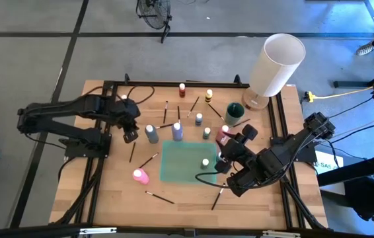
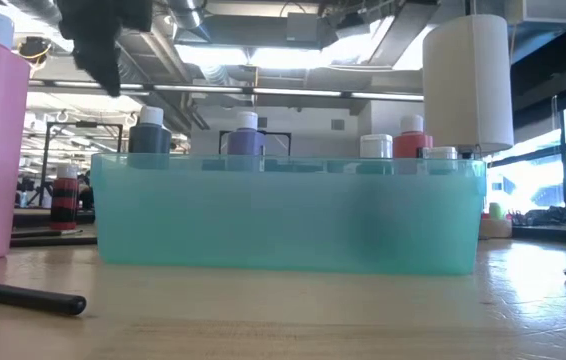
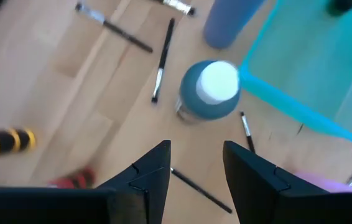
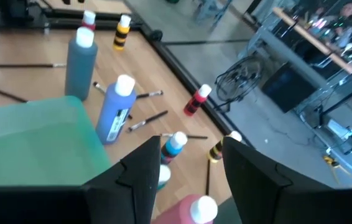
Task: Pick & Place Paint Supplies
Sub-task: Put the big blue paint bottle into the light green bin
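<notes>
Small paint bottles stand upright on the wooden table: a grey-blue one [image 1: 151, 133], a purple one [image 1: 177, 131], a pink one [image 1: 140, 176], a red one [image 1: 182, 90] and a yellow-black one [image 1: 209, 96]. One white-capped bottle [image 1: 205, 162] stands inside the teal tray [image 1: 174, 168]. Thin dark brushes [image 1: 149, 159] lie flat around them. My left gripper [image 3: 196, 158] hangs open above the table, left of the grey-blue bottle [image 3: 208, 90], with nothing between its fingers. My right gripper [image 4: 191, 155] hovers open over the tray's right edge [image 1: 223, 158], also with nothing between its fingers.
A tall white cylinder [image 1: 276, 63] stands at the far right corner, a dark green cup [image 1: 234, 112] beside it. A red bottle [image 1: 223, 135] and small blue [image 1: 199, 119] and green [image 1: 207, 132] bottles crowd the space behind the tray. More brushes [image 1: 159, 196] lie near the front edge.
</notes>
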Controlling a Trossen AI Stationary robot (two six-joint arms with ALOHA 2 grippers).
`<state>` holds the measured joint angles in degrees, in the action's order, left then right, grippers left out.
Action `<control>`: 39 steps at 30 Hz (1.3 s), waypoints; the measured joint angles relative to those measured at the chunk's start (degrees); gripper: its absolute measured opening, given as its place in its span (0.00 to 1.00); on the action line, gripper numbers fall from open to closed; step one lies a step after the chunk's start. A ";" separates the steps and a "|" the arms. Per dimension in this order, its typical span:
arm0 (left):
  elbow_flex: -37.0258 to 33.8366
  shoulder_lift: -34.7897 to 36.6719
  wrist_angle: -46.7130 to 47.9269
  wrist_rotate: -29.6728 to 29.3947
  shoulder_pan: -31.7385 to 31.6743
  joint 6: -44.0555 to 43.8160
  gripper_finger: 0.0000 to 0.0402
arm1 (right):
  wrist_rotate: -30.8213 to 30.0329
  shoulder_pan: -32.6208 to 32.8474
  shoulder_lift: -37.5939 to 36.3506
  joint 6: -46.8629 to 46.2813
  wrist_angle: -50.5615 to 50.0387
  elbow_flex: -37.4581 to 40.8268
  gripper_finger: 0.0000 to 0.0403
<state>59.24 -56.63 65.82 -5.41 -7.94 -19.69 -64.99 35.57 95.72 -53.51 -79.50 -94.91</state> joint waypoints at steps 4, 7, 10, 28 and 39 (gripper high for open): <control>0.00 1.34 -0.30 -0.01 0.35 3.75 0.36 | -0.86 -0.21 -0.04 -0.03 0.64 0.00 0.43; 0.00 1.81 -0.38 1.08 0.34 4.44 0.36 | -0.89 -0.31 -0.04 -0.07 0.92 0.00 0.43; 0.00 1.89 -0.67 3.43 0.34 7.14 0.38 | -0.88 -0.36 -0.04 -0.07 1.04 0.00 0.43; -8.26 2.72 -4.52 1.15 0.34 11.40 0.69 | -0.35 -0.34 -0.11 -0.24 1.68 -0.02 0.43; -8.26 2.76 -12.44 0.38 0.34 20.64 0.69 | -0.33 -0.34 -0.11 -0.07 1.49 -0.02 0.43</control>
<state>50.98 -53.87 53.38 -5.03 -7.60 0.95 -65.32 35.22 95.61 -53.58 -78.02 -94.94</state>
